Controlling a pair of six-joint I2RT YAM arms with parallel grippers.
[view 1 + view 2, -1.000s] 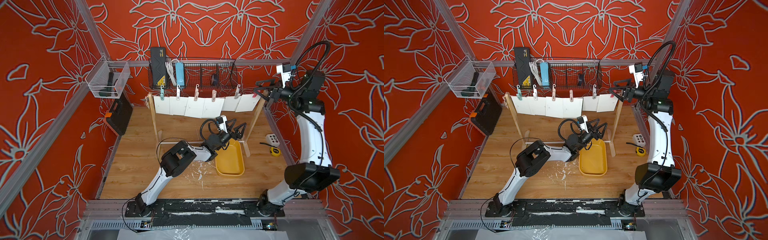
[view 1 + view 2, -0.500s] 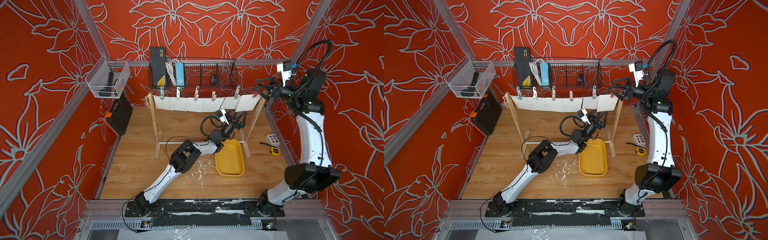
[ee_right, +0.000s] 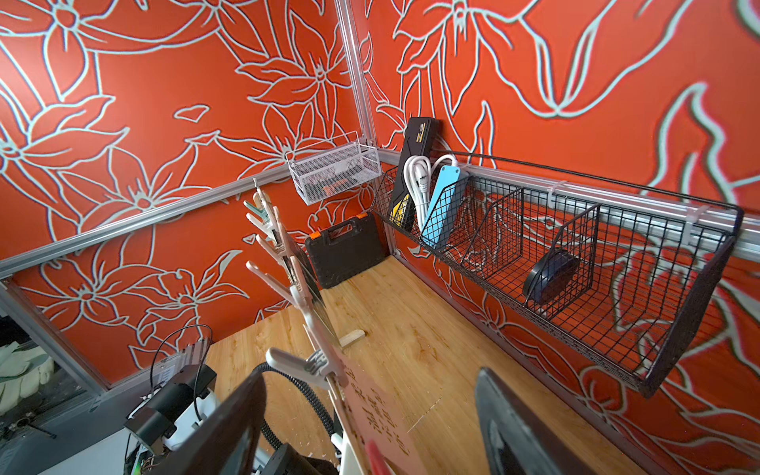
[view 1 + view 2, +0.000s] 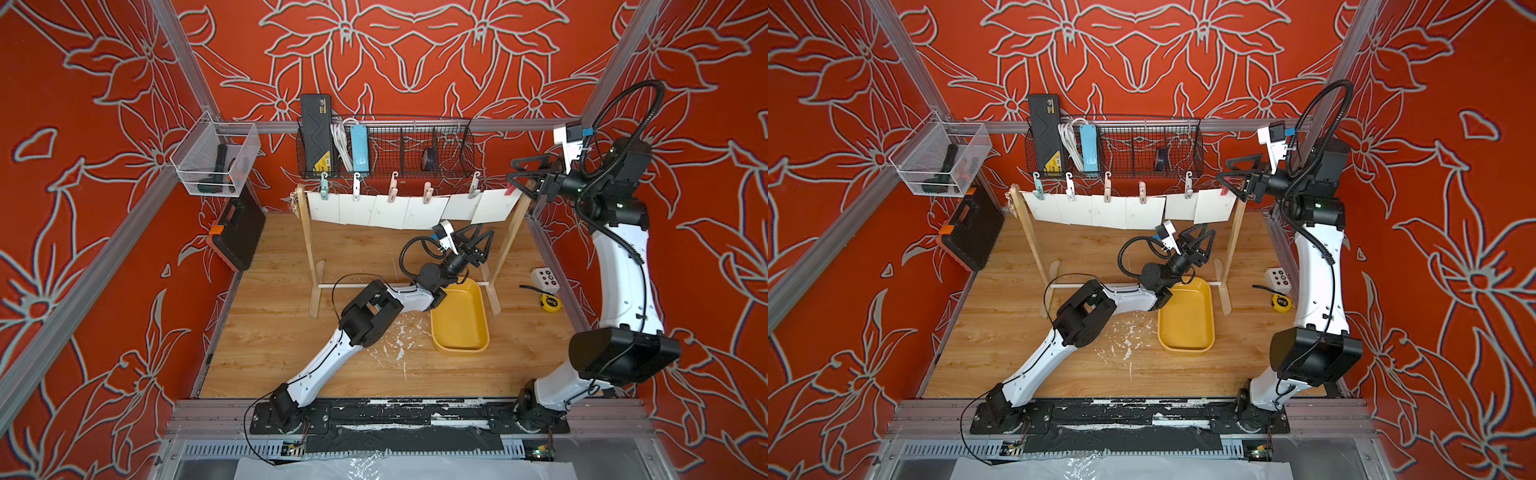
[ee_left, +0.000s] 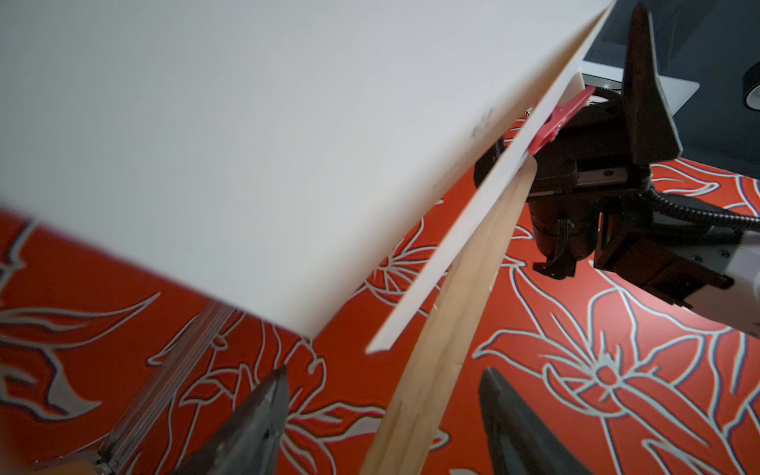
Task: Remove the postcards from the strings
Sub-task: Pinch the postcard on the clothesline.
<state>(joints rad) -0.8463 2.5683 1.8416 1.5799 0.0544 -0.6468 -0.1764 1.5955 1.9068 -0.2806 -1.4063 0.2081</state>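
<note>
Postcards: all six hang pegged on string, row running post to post. Rightmost card just above left gripper; its fingers spread, empty, forearm angled up from table. Right gripper nearer red peg, level with string, arm reared high, jaws apart, seemingly astride peg, not pinching.
</note>
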